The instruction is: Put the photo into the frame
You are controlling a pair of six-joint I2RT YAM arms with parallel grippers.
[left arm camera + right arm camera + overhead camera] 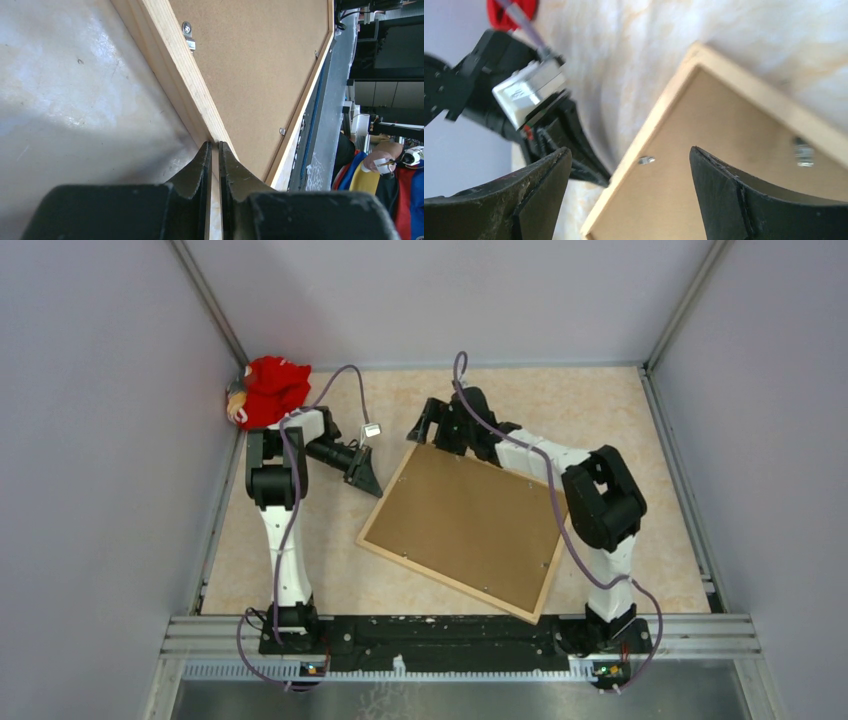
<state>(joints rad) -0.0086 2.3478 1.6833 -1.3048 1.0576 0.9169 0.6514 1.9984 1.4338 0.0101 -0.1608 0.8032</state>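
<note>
The frame [450,580] lies face down and askew on the table, a thin light-wood rim with a brown backing board [465,520] set in it. The photo is hidden. My left gripper [370,482] is shut, and its tips meet the frame's left edge low on the table; in the left wrist view the gripper [215,145] points along the wooden rim [175,65]. My right gripper [425,425] hovers open over the frame's far corner. In the right wrist view the gripper [629,155] holds nothing, with rim [659,117] and board [734,165] below it.
A red plush toy [270,388] sits in the far left corner against the wall. Small metal clips [188,35] line the inside of the frame. Grey walls close in three sides, and a metal rail [460,635] runs along the near edge.
</note>
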